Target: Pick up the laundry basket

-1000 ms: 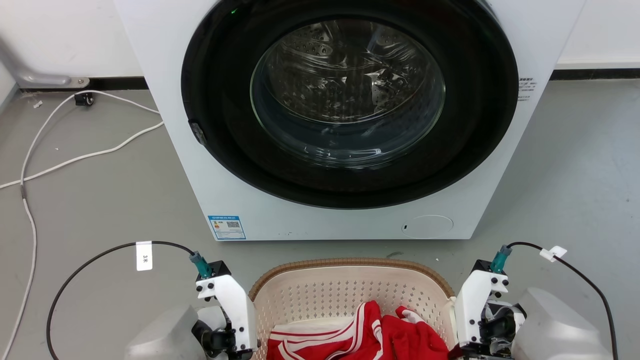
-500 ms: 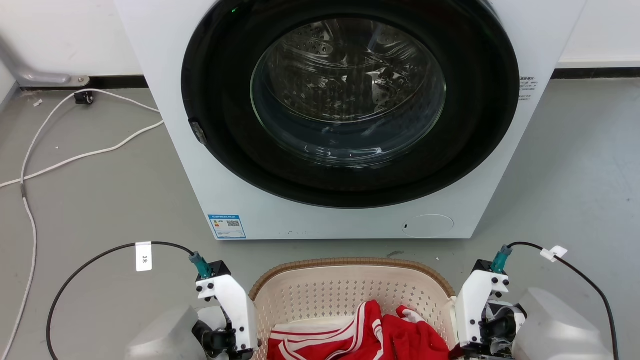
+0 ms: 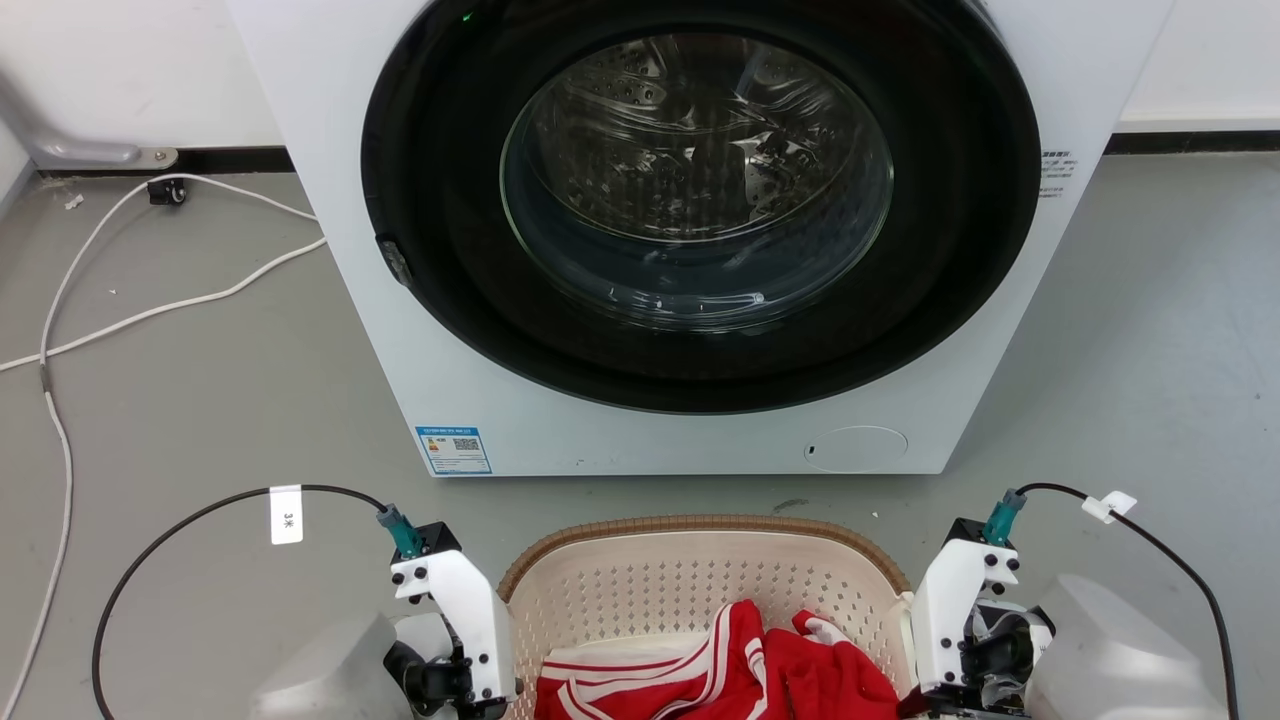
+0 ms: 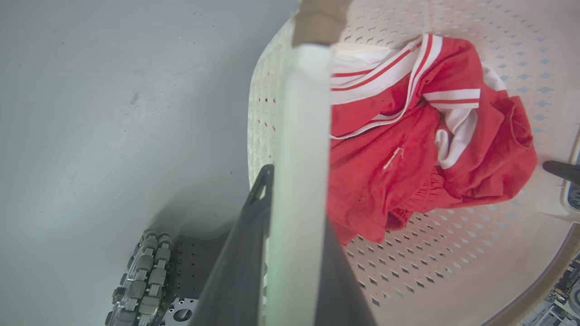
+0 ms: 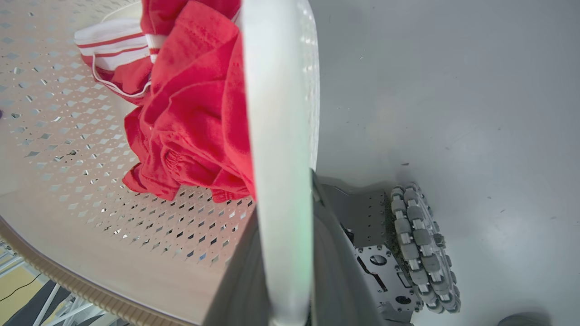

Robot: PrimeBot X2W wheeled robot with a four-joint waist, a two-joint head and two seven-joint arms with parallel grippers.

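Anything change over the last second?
Barely. The washer drifts slightly up the head view, which reads as camera motion, not the washer moving. The left gripper and right gripper stay clamped on the basket; the red clothes lie unmoved inside.

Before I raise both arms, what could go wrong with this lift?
1. The left gripper and right gripper each pinch only a thin white handle of the laundry basket. An uneven lift could tilt it or let a handle slip.
2. The red garment lies in a loose heap. A tilt might slide it and shift the load.
3. The washing machine stands close beyond the far rim, so swinging forward could knock the basket against it.
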